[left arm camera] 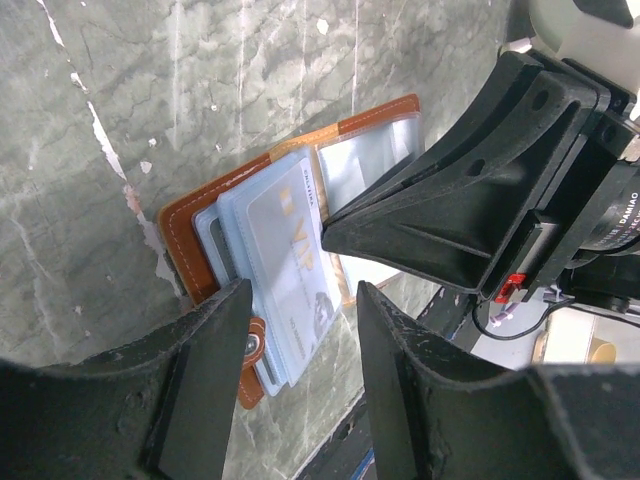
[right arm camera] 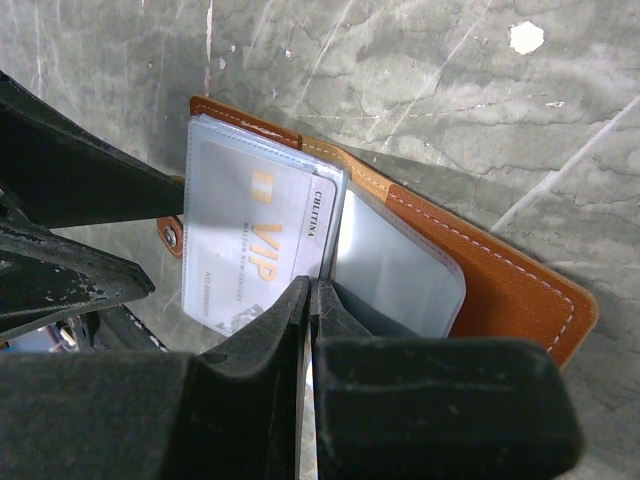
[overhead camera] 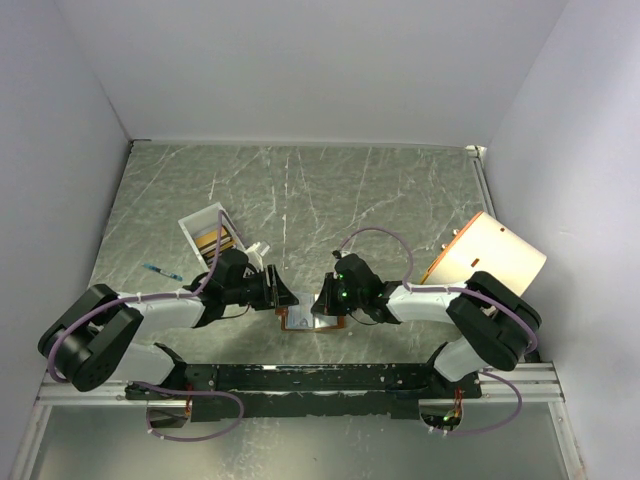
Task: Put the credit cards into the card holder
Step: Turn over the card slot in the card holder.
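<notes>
The card holder (overhead camera: 305,322) lies open and flat at the near middle of the table (overhead camera: 350,200), brown leather side down, directly between the two grippers. Its clear sleeves (right arm camera: 400,265) fan out from the fold. The stack on the left half carries a pale card printed "VIP" (right arm camera: 255,250) in gold letters, tucked inside a sleeve. The sleeve on the right half looks bare. A small snap tab (right arm camera: 172,238) sticks out from the holder's left edge.

The left gripper (left arm camera: 300,370) hangs over the left end of the holder with its jaws partly apart. In its wrist view the end of the sleeve stack shows in the gap between the fingers, and nothing is gripped. One finger overlaps the snap tab, though I cannot tell whether it touches.

The right gripper (right arm camera: 308,330) comes in from the right with its jaws pressed together. Its tips are down at the fold, right beside the edge of the VIP card. A thin pale sliver shows between the fingers, but I cannot tell whether a sleeve is pinched there.

More credit cards (overhead camera: 208,240), gold and dark, stand in a white tray (overhead camera: 192,222) to the far left of the holder, well apart from it. A large cream box-like object lies tilted at the right edge of the table
</notes>
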Available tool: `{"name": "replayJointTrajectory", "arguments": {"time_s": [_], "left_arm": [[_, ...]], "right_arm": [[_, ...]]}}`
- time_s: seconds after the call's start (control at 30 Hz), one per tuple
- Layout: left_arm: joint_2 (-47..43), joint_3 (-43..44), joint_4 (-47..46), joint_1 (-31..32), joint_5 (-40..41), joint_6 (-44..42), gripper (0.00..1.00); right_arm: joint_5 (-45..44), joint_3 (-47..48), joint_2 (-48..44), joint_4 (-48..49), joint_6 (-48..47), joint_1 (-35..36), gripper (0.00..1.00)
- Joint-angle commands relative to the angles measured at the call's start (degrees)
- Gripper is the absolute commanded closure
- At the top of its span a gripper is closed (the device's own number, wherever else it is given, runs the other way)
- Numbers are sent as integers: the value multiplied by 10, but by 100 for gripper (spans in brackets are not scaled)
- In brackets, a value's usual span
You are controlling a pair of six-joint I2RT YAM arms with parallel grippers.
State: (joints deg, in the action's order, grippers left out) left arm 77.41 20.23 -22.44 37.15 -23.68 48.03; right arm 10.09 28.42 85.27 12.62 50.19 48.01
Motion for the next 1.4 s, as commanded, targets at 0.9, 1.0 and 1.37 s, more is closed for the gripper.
{"name": "replayJointTrajectory", "arguments": {"time_s": [0.9,1.0,1.37], "left_arm": [[-13,23,-55,7,-58,28,47],[-11,27,-50,11,-57,26,47],[39,50,-97,28,-76,37,47]], "right_arm": [[-25,15,-19,-60,-21,2,85],[-42,20,-61,-80,-27,2,79],[-80,22,-100,-126,-51,2,78]]}}
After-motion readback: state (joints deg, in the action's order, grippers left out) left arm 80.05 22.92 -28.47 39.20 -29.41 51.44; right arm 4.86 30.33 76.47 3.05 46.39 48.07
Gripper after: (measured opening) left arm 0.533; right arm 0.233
